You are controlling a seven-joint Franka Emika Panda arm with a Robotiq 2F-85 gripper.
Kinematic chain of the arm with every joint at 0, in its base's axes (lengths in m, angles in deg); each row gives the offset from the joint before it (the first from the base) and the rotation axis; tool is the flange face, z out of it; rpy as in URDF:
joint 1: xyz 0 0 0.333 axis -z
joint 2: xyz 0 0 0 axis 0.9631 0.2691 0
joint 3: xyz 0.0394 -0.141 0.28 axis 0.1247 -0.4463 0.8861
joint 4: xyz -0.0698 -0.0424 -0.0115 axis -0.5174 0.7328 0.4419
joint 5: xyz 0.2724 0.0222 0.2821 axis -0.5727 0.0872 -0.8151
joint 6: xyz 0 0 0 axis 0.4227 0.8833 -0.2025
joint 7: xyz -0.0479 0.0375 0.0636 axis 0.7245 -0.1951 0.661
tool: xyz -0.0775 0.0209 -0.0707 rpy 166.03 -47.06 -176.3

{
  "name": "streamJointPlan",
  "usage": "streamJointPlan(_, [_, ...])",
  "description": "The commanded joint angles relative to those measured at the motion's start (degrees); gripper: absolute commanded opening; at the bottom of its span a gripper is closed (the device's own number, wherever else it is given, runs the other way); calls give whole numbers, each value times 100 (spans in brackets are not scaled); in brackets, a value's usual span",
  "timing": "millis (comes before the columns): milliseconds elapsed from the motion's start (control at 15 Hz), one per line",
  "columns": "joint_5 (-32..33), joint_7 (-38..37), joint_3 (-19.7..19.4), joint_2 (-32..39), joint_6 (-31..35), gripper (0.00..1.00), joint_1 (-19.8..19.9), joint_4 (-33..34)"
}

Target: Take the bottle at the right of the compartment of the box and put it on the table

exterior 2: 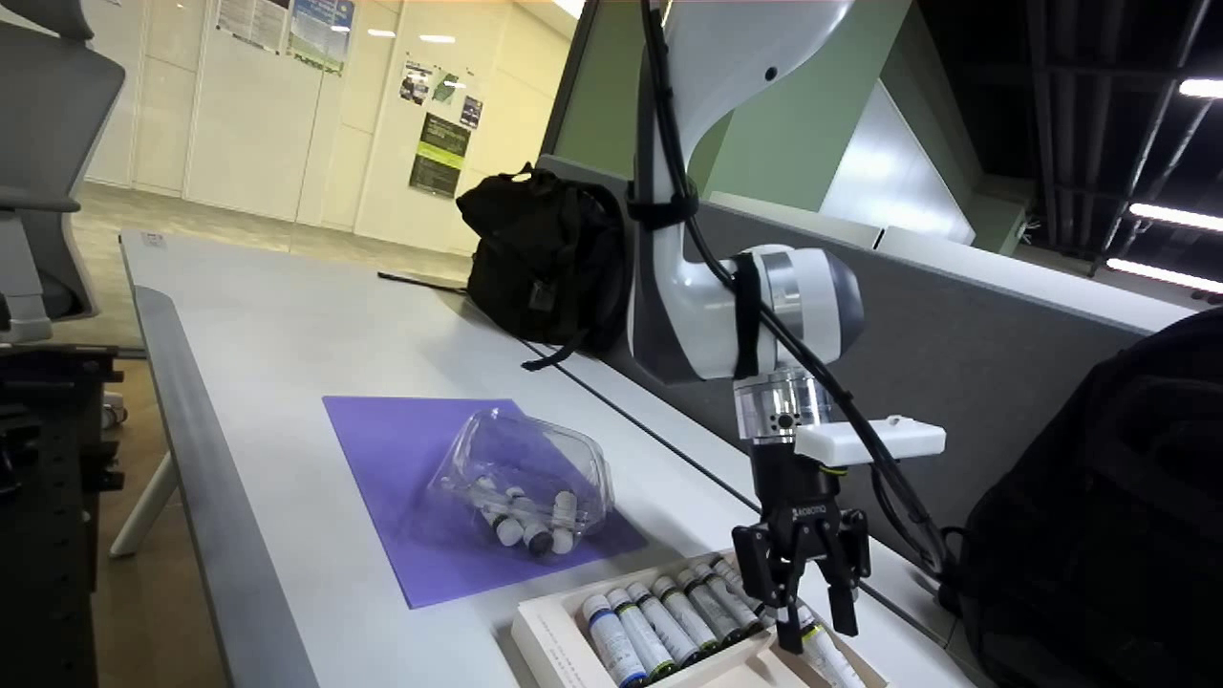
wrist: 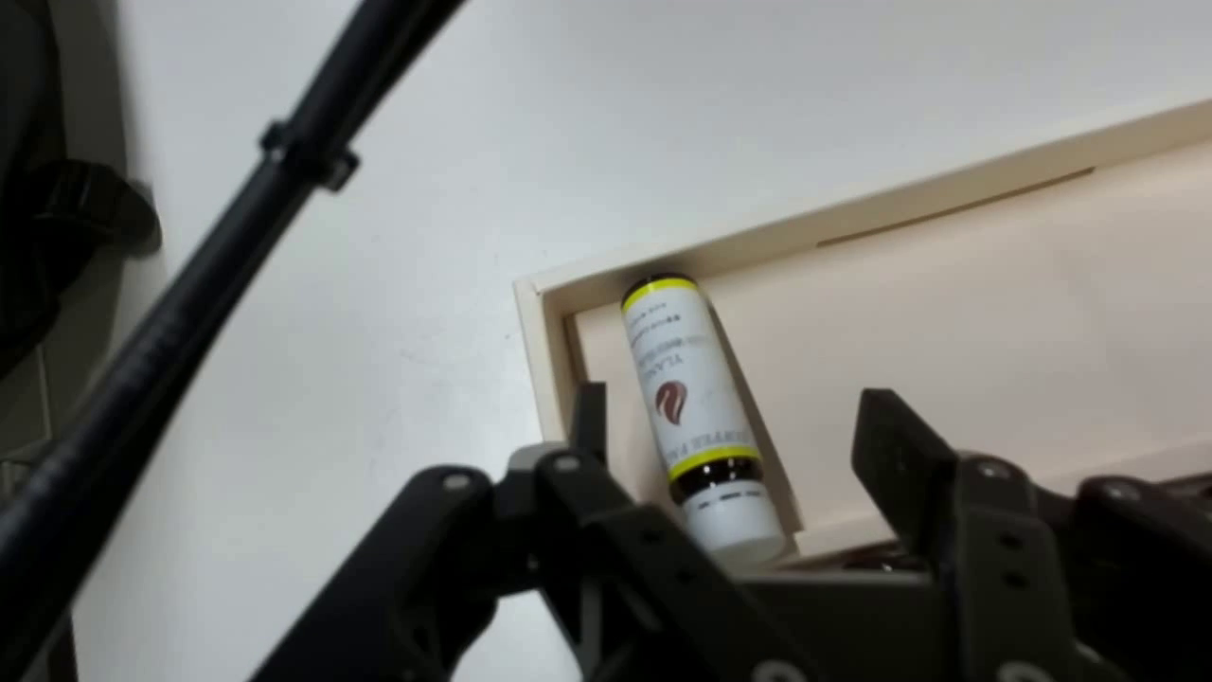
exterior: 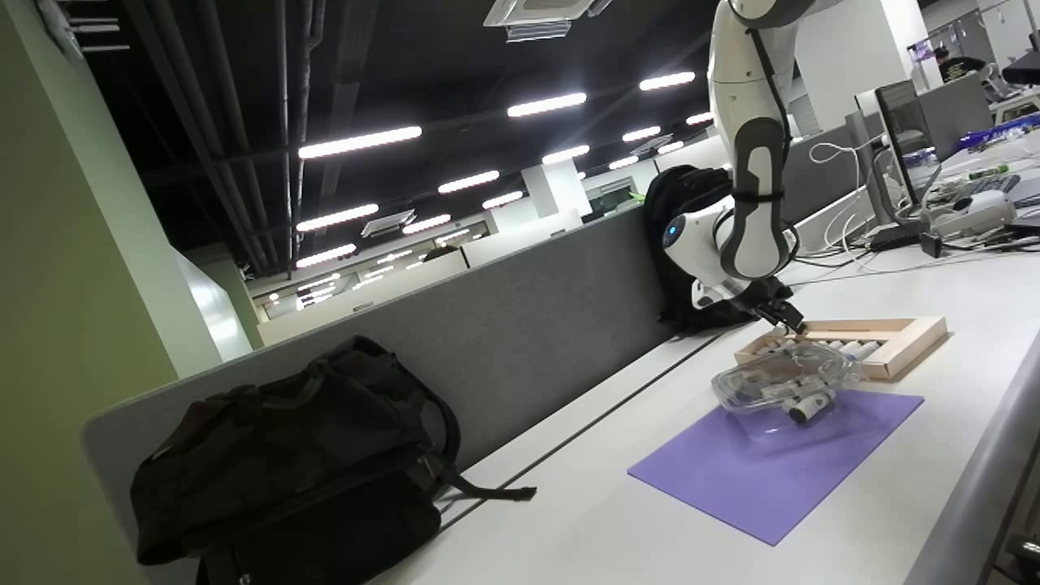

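Note:
A small bottle [wrist: 686, 379] with a white label, yellow bands and a white cap lies in the corner of a compartment of the pale box [wrist: 682, 254]. It also shows in an exterior view [exterior 2: 833, 661], partly behind a finger. The box [exterior 2: 564, 645] holds a row of several similar bottles [exterior 2: 659, 621] in another compartment. My gripper [wrist: 739, 431] is open. Its fingers are on either side of the bottle and apart from it; they also show in both exterior views [exterior: 784, 315] [exterior 2: 817, 626]. The white table [exterior: 561, 520] lies under the box.
A purple mat [exterior: 756, 487] lies beside the box. A clear plastic container [exterior 2: 487, 449] with several bottles stands on it. A grey divider [exterior: 528, 301] runs along the table. A black backpack [exterior: 301, 463] and another black bag [exterior: 691, 268] stand by it. A monitor [exterior: 906, 134] stands farther off.

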Motion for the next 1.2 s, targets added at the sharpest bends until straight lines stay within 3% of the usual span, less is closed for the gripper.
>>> streamJointPlan(0, [12,117,32,-56,87,38,60,-57])
streamJointPlan(333, [-7,158,20,-81,142,5,103,-71])
streamJointPlan(533, [-98,175,31,-158,95,7,138,-87])
streamJointPlan(867, [-539,356,119,-687,-552,7,32,-116])
streamJointPlan(1133, [-569,215,153,-947,-1032,7,-345,33])
